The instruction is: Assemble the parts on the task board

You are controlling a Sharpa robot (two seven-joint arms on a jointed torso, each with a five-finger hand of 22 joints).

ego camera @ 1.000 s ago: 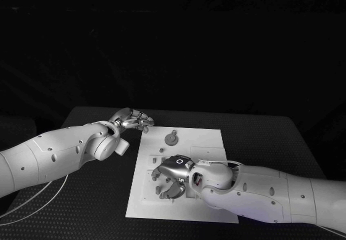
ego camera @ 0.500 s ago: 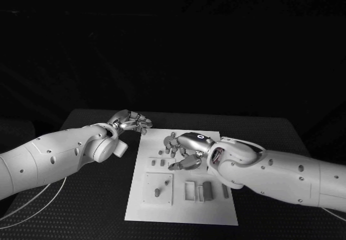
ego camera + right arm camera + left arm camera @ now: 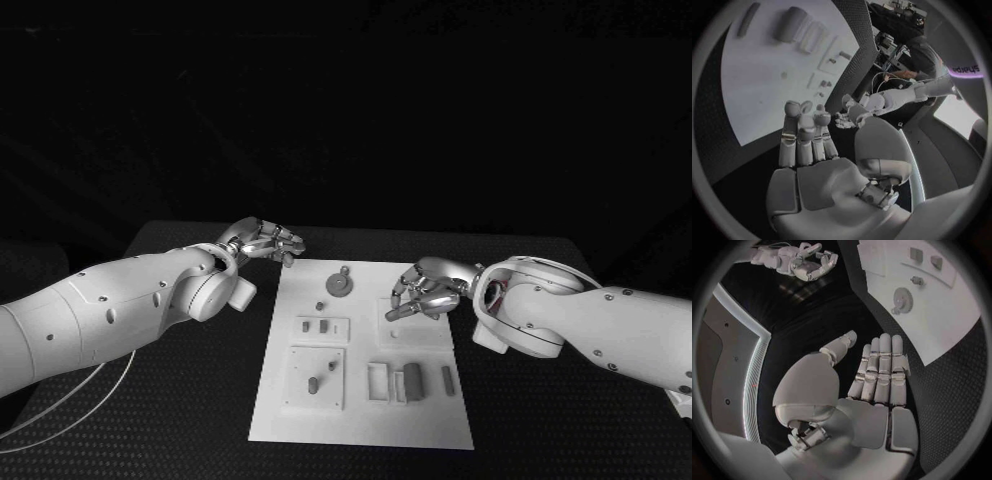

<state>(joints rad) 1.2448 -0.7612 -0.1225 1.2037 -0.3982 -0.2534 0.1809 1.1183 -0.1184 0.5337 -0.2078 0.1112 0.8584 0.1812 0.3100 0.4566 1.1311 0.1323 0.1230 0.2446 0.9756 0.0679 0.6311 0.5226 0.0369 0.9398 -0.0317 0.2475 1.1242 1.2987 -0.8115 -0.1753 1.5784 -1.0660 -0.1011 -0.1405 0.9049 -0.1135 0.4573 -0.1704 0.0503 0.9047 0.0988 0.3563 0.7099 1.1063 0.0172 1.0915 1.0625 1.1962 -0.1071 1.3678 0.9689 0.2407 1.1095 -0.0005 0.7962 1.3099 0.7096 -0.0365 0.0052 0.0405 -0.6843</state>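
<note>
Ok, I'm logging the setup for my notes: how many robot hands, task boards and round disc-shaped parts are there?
hands: 2, the left hand and the right hand
task board: 1
round disc part: 1
total: 4

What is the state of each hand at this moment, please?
Left hand: open, fingers straight, holding nothing.
Right hand: partly open, fingers curled, holding nothing.

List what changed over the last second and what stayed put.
The right hand lifted off the near part of the task board and swung back toward the board's far right edge, holding nothing. The left hand stayed by the far left corner, and the gear-shaped part did not move.
</note>
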